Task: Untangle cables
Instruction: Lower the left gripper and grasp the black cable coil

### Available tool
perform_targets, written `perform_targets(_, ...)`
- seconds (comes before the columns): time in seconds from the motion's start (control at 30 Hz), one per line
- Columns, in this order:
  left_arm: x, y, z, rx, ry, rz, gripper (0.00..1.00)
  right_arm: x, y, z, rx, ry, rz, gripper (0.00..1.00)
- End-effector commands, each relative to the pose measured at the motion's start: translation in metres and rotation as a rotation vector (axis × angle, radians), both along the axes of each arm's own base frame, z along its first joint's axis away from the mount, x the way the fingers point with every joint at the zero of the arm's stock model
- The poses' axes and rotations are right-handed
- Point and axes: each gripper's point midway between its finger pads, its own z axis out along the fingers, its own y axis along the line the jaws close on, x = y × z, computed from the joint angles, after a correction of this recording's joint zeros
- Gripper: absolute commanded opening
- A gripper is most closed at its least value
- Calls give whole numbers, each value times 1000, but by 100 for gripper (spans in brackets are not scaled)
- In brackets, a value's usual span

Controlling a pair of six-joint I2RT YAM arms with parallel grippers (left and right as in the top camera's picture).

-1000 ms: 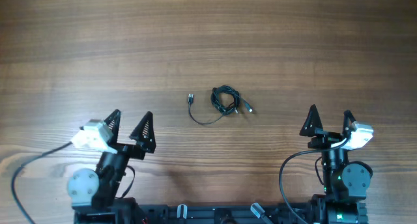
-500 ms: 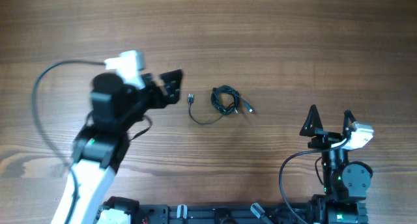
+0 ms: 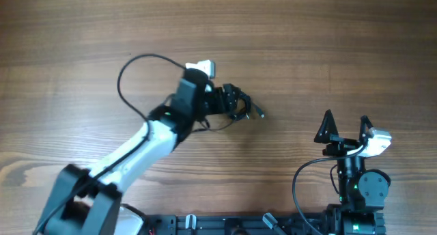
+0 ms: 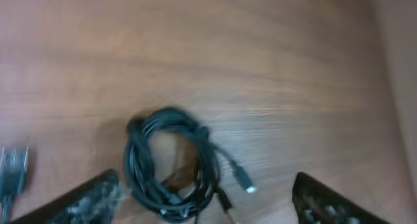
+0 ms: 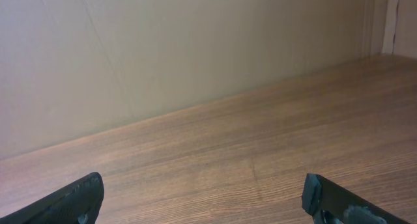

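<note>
1. Left arm swung in from the table's left since the earlier frame; left gripper (image 3: 231, 100) hovered over table centre, jaws apart.
2. Thin black coiled cables (image 4: 137, 165) lay on the brown wooden table (image 3: 307, 44) between those jaws, one plug trailing right.
3. Right gripper (image 3: 345, 119) sat front-right, jaws apart, well apart from the cables.
</note>
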Motion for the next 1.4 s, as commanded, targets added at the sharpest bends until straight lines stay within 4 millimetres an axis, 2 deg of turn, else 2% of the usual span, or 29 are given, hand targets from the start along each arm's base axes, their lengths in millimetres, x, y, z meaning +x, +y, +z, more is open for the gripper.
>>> perform_targets(0.0, 7, 10, -26, 15, 87, 285, 77, 0, 2, 3, -3, -14, 12, 100)
perform_targets(0.07, 2, 6, -39, 24, 120, 316, 68, 0, 2, 3, -3, -14, 12, 100)
perform_targets(0.23, -5, 5, -70, 48, 195, 364, 60, 0, 2, 3, -2, -14, 12, 100)
perform_targets(0.3, -6, 6, -82, 68, 215, 367, 50, 0, 2, 3, -3, -14, 12, 100)
perform_targets(0.37, -7, 7, -87, 78, 223, 367, 33, 0, 2, 3, -3, -14, 12, 100)
perform_targets(0.43, -4, 10, -84, 97, 197, 367, 8, 0, 2, 3, -3, -14, 12, 100)
perform_targets(0.47, -1, 13, -80, 112, 171, 355, 4, 0, 2, 3, -3, -14, 12, 100)
perform_targets(0.53, 4, 17, -63, 131, 114, 315, 4, 0, 2, 3, -3, -14, 12, 100)
perform_targets(0.57, 8, 23, -40, 150, 47, 271, 4, 0, 2, 3, -3, -14, 12, 99)
perform_targets(0.63, 10, 31, -9, 185, -43, 210, 4, 0, 2, 3, -2, -14, 12, 100)
perform_targets(0.77, -7, 46, 35, 329, -194, 32, 4, 0, 2, 3, -2, -14, 12, 100)
perform_targets(0.83, -24, 57, 40, 415, -203, -56, 4, 0, 2, 3, -3, -14, 12, 100)
perform_targets(0.93, -46, 65, 32, 493, -165, -172, 4, 0, 2, 3, -3, -14, 12, 100)
perform_targets(1.07, -72, 51, 20, 461, -114, -354, 4, 0, 2, 3, -3, -14, 12, 100)
perform_targets(1.1, -73, 48, 21, 447, -113, -365, 13, 0, 2, 3, -3, -14, 12, 100)
perform_targets(1.13, -73, 48, 20, 449, -112, -364, 43, 0, 2, 3, -2, -14, 12, 100)
perform_targets(1.17, -71, 51, 20, 463, -115, -351, 87, 0, 2, 3, -3, -14, 12, 100)
perform_targets(1.2, -68, 55, 20, 481, -116, -328, 100, 0, 2, 3, -2, -14, 12, 100)
perform_targets(1.27, -59, 70, 20, 501, -94, -200, 100, 0, 2, 3, -2, -14, 12, 100)
perform_targets(1.3, -53, 81, 21, 491, -67, -83, 100, 0, 2, 3, -3, -14, 12, 100)
perform_targets(1.37, -49, 89, 22, 423, -14, 65, 100, 0, 2, 3, -3, -14, 12, 100)
